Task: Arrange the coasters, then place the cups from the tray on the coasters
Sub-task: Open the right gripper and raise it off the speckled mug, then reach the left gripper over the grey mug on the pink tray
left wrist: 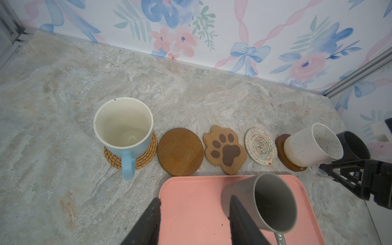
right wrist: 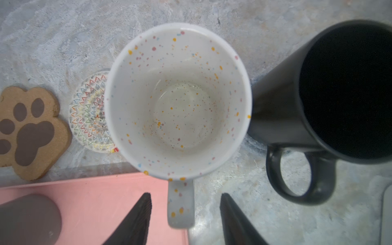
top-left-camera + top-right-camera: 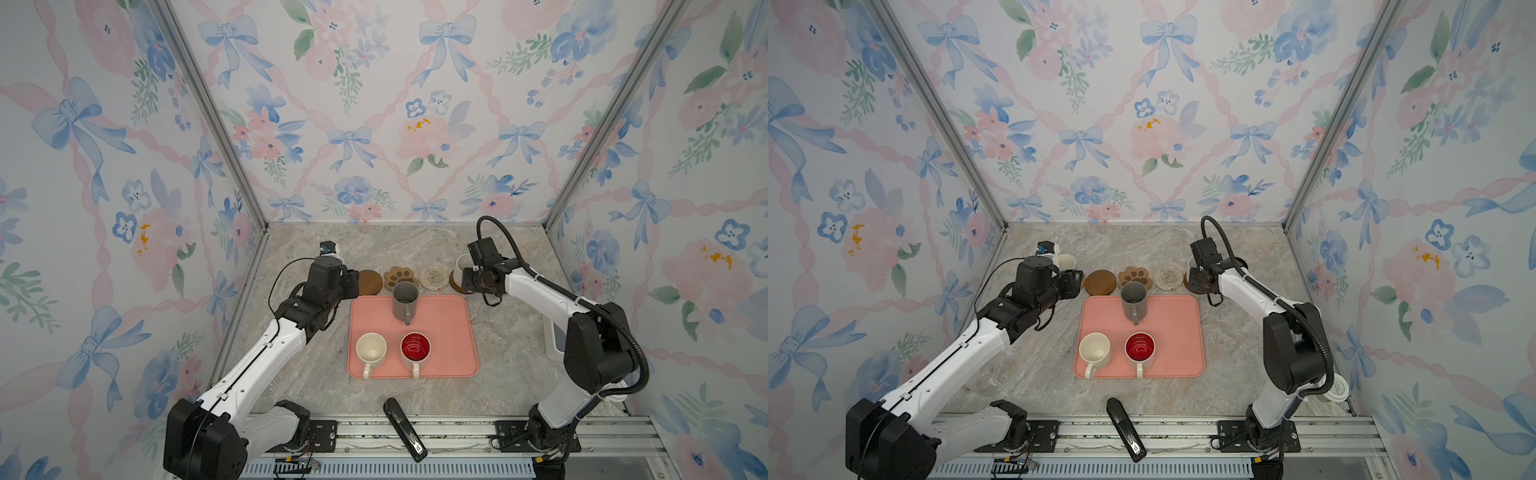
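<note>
The speckled white mug (image 2: pixel 178 101) sat on a brown round coaster (image 1: pixel 280 146) just beyond the right gripper (image 2: pixel 184 196), whose jaws stood apart with gaps either side of its handle (image 2: pixel 181 203), holding nothing. On the left gripper (image 1: pixel 194 200) the jaws were part-open and empty, the grey mug (image 1: pixel 273 203) on the pink tray (image 1: pixel 191 212) just beside one. Glazed ceramic, it was likely rigid, weighty, slick and chippable; its handle seemed the surest hold.

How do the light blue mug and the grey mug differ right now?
The light blue mug sits on the woven rattan coaster; the grey mug stands on the pink tray. The light blue mug is white inside; the grey mug is grey inside. Both are upright and empty, handles facing the near side.
</note>
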`<state>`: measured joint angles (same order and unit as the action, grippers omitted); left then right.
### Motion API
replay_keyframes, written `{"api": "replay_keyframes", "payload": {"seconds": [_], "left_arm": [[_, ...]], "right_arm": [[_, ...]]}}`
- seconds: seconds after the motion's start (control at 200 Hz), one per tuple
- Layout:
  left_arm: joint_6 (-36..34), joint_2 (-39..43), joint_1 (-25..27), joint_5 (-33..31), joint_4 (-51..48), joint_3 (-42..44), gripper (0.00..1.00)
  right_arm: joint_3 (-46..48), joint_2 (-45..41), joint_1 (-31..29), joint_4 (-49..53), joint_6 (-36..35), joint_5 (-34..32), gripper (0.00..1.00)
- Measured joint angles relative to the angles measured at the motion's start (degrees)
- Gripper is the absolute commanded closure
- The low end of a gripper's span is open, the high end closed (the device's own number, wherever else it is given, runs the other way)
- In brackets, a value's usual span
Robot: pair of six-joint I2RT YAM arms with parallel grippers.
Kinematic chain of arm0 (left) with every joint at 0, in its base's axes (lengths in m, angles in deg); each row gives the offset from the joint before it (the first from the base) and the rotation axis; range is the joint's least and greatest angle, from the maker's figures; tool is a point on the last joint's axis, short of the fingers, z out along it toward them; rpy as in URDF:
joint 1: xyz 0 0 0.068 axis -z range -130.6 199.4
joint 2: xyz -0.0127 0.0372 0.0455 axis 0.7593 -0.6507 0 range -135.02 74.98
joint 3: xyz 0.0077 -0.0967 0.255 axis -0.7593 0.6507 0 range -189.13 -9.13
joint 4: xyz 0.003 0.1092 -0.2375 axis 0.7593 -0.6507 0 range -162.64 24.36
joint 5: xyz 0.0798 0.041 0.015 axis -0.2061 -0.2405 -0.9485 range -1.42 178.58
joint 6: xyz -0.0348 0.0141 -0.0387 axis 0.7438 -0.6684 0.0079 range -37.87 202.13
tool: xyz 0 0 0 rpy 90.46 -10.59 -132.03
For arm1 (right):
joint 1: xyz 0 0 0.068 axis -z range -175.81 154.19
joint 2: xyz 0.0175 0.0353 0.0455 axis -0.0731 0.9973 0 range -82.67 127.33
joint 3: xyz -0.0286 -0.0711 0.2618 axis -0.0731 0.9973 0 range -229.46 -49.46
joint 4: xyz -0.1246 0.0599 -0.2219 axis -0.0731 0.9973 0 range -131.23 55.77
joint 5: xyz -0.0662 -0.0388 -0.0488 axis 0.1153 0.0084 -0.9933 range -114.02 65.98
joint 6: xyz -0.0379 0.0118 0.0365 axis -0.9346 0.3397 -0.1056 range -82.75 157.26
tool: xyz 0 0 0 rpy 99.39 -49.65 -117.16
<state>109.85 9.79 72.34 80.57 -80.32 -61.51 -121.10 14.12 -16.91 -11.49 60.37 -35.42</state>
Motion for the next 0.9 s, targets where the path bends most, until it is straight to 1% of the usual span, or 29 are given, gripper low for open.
{"api": "replay_keyframes", "payload": {"seconds": [0.23,0.375,0.515,0.625,0.695,0.79,0.9], "left_arm": [[-0.02,0.52,2.34,2.62,0.02,0.0,0.51],[-0.07,-1.99,6.47,4.11,0.09,-0.02,0.5],[-0.02,-7.23,11.63,4.63,0.04,-0.98,0.48],[0.0,-11.28,16.52,4.0,0.0,-2.51,0.48],[0.0,-13.81,19.15,3.34,0.02,-3.65,0.48],[0.55,-17.09,21.4,2.62,0.04,-5.14,0.47],[1.51,-19.98,22.77,1.51,0.0,-6.51,0.44]], "right_arm": [[1.01,-8.11,-2.71,2.01,0.44,-3.67,0.4],[0.96,-13.16,-5.03,3.5,1.14,-6.25,0.39],[-0.48,-14.47,-6.84,3.21,2.1,-7.08,0.37],[-2.69,-14.27,-8.2,0.81,2.16,-7.06,0.36],[-3.67,-14.16,-8.96,-2.4,2.16,-6.95,0.35],[-3.19,-14.16,-9.62,-7.61,2.4,-6.78,0.34],[0.42,-14.19,-9.88,-13.44,2.64,-6.03,0.34]]}}
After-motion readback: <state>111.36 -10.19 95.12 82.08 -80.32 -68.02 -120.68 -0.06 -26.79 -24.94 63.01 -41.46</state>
